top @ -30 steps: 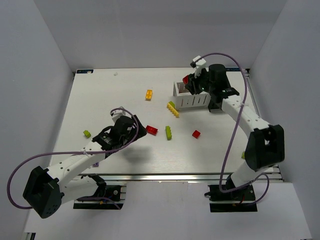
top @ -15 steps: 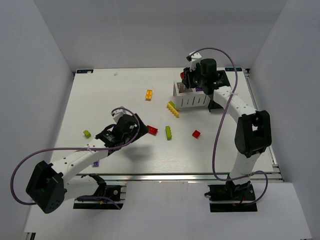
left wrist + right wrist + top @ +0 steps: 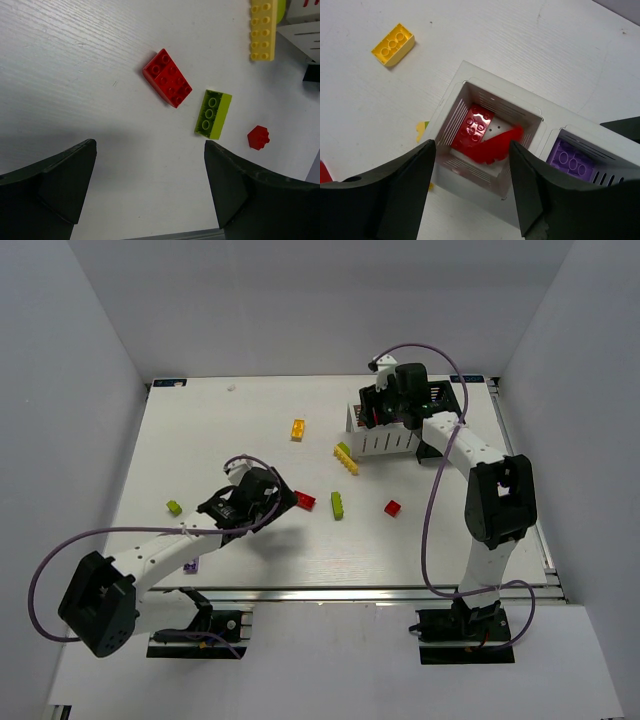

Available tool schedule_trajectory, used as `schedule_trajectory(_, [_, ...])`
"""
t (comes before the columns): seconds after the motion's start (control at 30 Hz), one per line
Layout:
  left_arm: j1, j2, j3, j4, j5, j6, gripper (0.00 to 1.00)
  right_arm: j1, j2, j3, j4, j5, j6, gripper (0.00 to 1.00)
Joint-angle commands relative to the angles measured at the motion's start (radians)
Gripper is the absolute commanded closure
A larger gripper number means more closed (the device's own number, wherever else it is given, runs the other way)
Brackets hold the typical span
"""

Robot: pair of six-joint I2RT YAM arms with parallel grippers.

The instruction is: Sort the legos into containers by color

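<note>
We see left tool point(image 3: 150, 150) spread wide, empty, red brick point(image 3: 167, 77) beyond its tips; right tool point(image 3: 472, 150) parted, blurred red brick point(image 3: 495, 146) between jaws, white box point(image 3: 500, 91) below.

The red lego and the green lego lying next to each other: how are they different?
The red lego is bright red, and the green lego is lime. The red lego is wider, with two rows of studs. The green lego is narrow and shows one row of three tubes in its underside. The red one lies studs up on the table and the green one on its side, close together but not touching.
</note>
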Motion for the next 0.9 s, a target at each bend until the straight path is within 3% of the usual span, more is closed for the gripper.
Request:
schedule_trajectory(0.0, [0.002, 0.045, 0.067, -0.037, -0.011, -0.057, 0.02, -0.007, -0.017, 0.052, -0.002, -0.015, -0.015, 0.33])
schedule_trajectory(0.17, [0.002, 0.153, 0.144, -0.079, 0.016, -0.116, 0.02, -0.011, -0.112, 0.029, -0.014, -0.026, -0.017, 0.40])
schedule_trajectory(0.27, [0.002, 0.240, 0.226, -0.153, 0.006, -0.180, 0.02, -0.011, -0.304, -0.118, -0.005, -0.165, -0.073, 1.00])
schedule_trajectory(0.4, [0.002, 0.375, 0.384, -0.312, -0.037, -0.248, 0.04, -0.031, -0.637, -0.503, 0.078, -0.423, -0.184, 1.00])
schedule_trajectory(0.47, [-0.007, 0.443, 0.457, -0.367, -0.041, -0.286, 0.05, -0.039, -0.796, -0.675, 0.092, -0.492, -0.185, 0.71])
schedule_trajectory(0.5, [-0.007, 0.463, 0.477, -0.382, -0.043, -0.295, 0.05, -0.047, -0.836, -0.707, 0.081, -0.508, -0.181, 0.41])
schedule_trajectory(0.53, [-0.016, 0.508, 0.500, -0.404, -0.044, -0.312, 0.05, -0.051, -0.899, -0.730, 0.049, -0.532, -0.178, 0.31])
schedule_trajectory(0.6, [-0.016, 0.558, 0.570, -0.474, -0.050, -0.359, 0.04, -0.071, -0.935, -0.740, 0.003, -0.548, -0.173, 0.21])
schedule_trajectory(0.7, [-0.016, 0.654, 0.667, -0.568, -0.037, -0.396, 0.04, -0.112, -0.987, -0.752, 0.007, -0.543, -0.159, 0.21])
schedule_trajectory(0.87, [-0.016, 0.739, 0.714, -0.550, 0.012, -0.409, 0.05, -0.140, -1.011, -0.755, 0.008, -0.545, -0.164, 0.21])
